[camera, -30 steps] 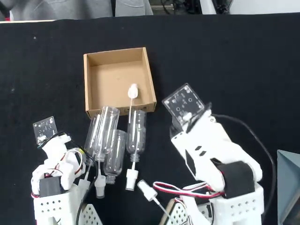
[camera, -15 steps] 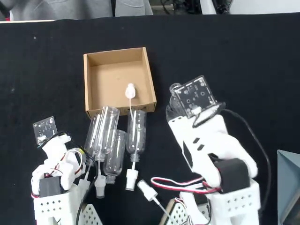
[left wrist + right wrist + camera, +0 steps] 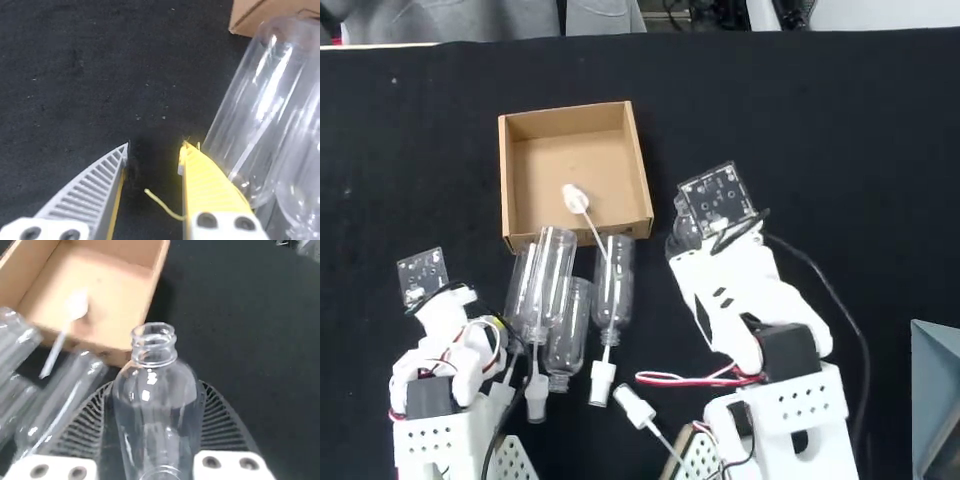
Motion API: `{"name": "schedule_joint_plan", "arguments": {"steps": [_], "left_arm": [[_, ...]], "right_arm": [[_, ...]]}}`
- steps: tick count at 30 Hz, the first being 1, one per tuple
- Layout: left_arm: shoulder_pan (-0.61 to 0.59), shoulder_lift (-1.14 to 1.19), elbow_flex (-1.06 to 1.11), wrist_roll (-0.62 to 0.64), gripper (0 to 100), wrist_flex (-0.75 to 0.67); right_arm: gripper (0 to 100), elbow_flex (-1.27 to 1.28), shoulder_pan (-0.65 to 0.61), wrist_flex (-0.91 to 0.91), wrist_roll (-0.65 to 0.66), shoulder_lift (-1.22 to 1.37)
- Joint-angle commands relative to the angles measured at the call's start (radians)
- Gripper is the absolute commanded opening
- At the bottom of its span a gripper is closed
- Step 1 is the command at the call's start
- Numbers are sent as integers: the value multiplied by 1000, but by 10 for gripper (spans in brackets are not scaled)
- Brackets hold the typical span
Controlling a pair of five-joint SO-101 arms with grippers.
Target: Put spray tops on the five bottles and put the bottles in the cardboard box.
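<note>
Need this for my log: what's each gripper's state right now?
Left gripper: open, empty.
Right gripper: shut on a clear plastic bottle, no top.

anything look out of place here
Yes: a loose white spray top lies with its head inside the brown cardboard box and its tube slanting over the front wall, on no bottle. The clear plastic bottles lie heaped in front.

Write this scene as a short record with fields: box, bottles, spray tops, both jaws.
Box: cardboard box, no bottle inside; one spray top's head lies in it.
Lying bottles: apparently four, in front of the box.
Held bottle: uncapped, between the right jaws.
Left jaws: open, beside the lying bottles.
Other spray tops: four, near the arm bases.
</note>
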Motion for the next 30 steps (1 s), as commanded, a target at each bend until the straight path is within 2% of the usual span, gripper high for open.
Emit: {"name": "schedule_joint_plan", "arguments": {"steps": [1, 8, 18, 24, 30], "left_arm": [[74, -8, 22, -3, 152, 6], [139, -9, 21, -11, 152, 3], [84, -9, -105, -20, 153, -12], [82, -9, -153, -278, 152, -123], [79, -5, -199, -276, 151, -180]], "right_arm": [[113, 35, 101, -106, -37, -21], [113, 88, 141, -147, -40, -21], [113, 102, 143, -149, -83, -21], [113, 163, 143, -227, -83, -21], [113, 173, 143, -239, -83, -21]]}}
